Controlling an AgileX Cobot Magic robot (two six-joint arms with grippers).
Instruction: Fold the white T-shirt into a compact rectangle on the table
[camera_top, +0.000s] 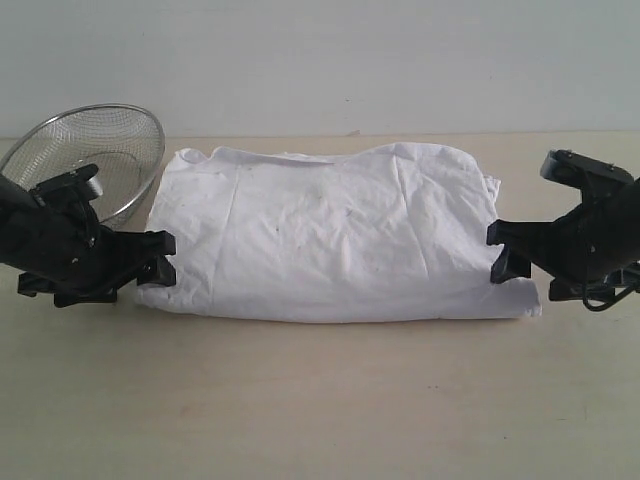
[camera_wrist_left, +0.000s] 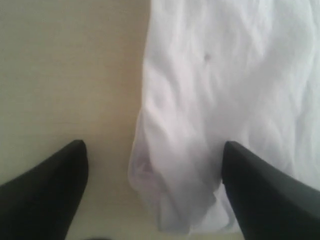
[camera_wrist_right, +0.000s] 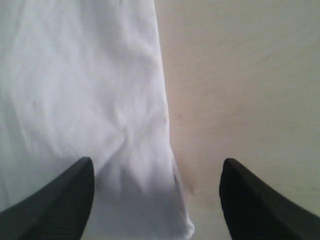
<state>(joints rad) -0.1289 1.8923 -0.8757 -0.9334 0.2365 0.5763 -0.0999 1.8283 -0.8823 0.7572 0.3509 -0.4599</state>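
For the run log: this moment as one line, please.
white T-shirt: folded band on table | left gripper: open, straddling shirt edge | right gripper: open, straddling opposite edge

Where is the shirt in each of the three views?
Exterior: shirt in the middle, between left gripper and right gripper.
Left wrist: shirt edge between the open fingers.
Right wrist: opposite shirt edge between open fingers.
Shared landmark: table beside the shirt's edge.
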